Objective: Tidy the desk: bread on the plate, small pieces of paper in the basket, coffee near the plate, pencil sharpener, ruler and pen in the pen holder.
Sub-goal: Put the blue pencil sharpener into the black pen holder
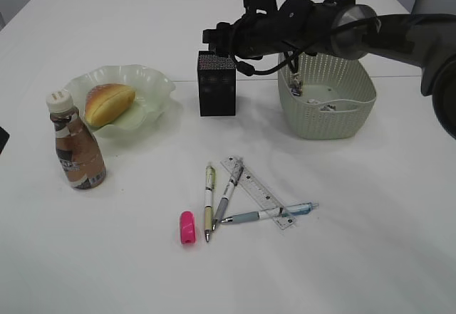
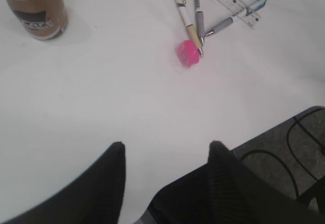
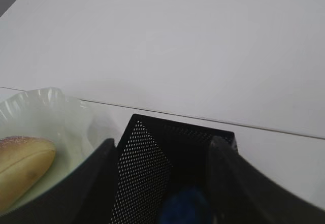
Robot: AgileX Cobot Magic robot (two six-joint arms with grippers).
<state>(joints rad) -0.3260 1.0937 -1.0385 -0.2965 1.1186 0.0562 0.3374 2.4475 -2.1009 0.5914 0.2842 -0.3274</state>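
Our right end effector hangs over the open mouth of the black mesh pen holder, its fingers spread apart with nothing gripped between them; something dark blue shows blurred inside the holder, and we cannot tell what it is. Our left end effector sits well above bare desk, fingers likewise parted and empty.

We judge the pen-holder step to be in hand. The bread lies on the pale green plate, the coffee bottle stands just beside that plate, and scraps of paper show in the basket.

Still out on the desk, well apart from the holder, are the pink pencil sharpener, the clear ruler and three pens fanned across one another, one lying over the ruler.

The next move, as we read it, calls for a descent on one pen clear of the overlap, then a carry to the holder.
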